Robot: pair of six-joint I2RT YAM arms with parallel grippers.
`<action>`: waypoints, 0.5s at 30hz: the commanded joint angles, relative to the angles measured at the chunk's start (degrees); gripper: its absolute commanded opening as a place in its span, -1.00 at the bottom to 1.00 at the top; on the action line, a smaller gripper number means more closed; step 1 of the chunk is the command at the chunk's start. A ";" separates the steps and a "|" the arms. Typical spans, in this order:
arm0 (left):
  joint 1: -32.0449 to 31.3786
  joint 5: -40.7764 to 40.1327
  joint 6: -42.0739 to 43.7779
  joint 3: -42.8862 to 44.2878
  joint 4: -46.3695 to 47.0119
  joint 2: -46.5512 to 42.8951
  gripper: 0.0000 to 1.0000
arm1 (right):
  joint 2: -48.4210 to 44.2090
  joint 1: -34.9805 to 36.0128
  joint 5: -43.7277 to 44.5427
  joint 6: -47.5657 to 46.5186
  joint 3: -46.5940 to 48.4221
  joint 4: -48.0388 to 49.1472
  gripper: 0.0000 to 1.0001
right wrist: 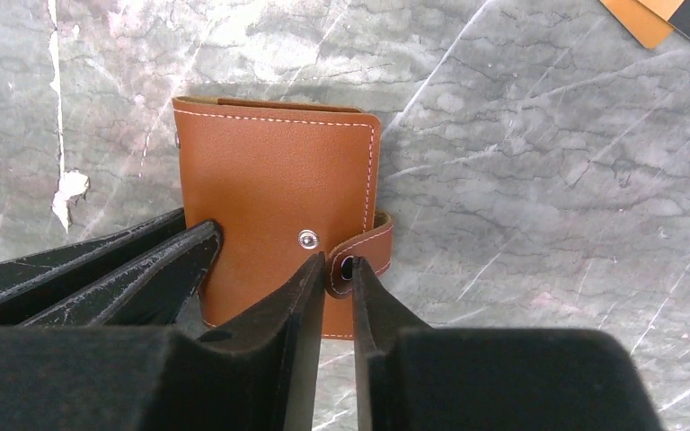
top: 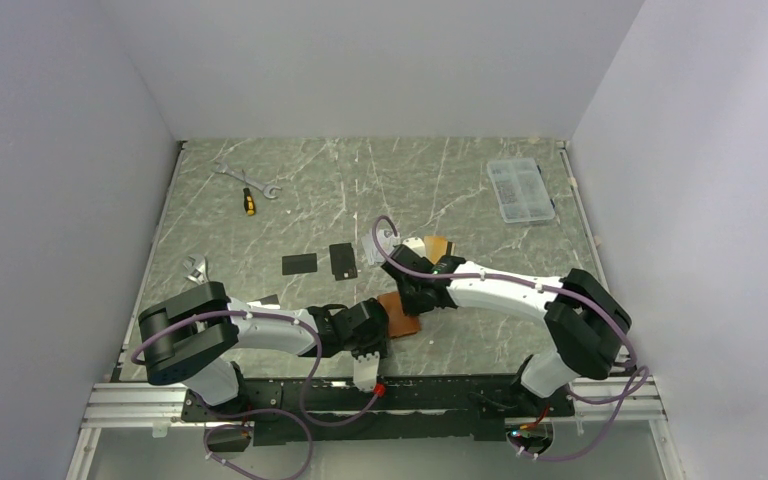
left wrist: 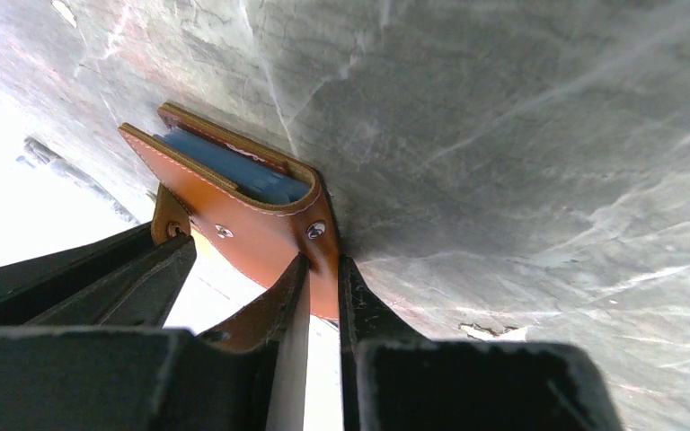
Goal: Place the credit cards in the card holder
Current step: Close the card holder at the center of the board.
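The wallet (right wrist: 278, 171) lies folded at the table's (top: 360, 190) near middle. The left gripper (left wrist: 322, 280) pinches its cover edge narrowly; the right gripper (right wrist: 337, 269) appears — the view is tight — closed on the snap tab (right wrist: 367, 241). The right should peel upward gently, the left anchoring.

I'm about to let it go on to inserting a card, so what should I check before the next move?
1. The left gripper clamped on the card holder edge: ok.
2. The snap tab off its stud: ok; it sits between the right gripper's fingers.
3. Holder spread enough for a card: not ok; only a slit shows the blue lining.
4. A card in hand: not ok; both grippers are on the holder.
5. Cards in sight: ok; the orange card lies beside the holder, the black cards to its left.
6. Cards already inside: cannot tell.
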 commanded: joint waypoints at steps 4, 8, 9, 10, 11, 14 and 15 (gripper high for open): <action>-0.87 2.98 -1.89 -0.52 -9.81 1.24 -0.71 | -0.79 0.43 3.26 0.21 2.33 -1.28 -0.97; -1.04 2.98 -2.03 -0.30 -10.20 1.34 -0.72 | -2.86 0.51 4.90 0.86 1.78 -0.95 -1.00; -1.05 2.98 -2.11 -0.26 -10.23 1.34 -0.72 | -3.30 0.47 4.96 1.11 1.46 -0.60 -1.00; -1.05 2.98 -2.21 -0.18 -10.27 1.42 -0.72 | -3.55 0.55 5.09 1.45 1.11 -0.32 -1.00; -1.13 2.98 -2.29 -0.16 -10.38 1.46 -0.72 | -3.75 0.52 5.16 1.76 0.78 -0.01 -1.00; -1.16 2.97 -2.44 -0.07 -10.75 1.49 -0.73 | -5.47 0.36 4.89 2.24 -0.23 1.47 -1.00; -1.28 2.97 -2.48 0.01 -10.95 1.51 -0.73 | -6.44 0.17 3.74 1.95 -0.79 3.23 -1.00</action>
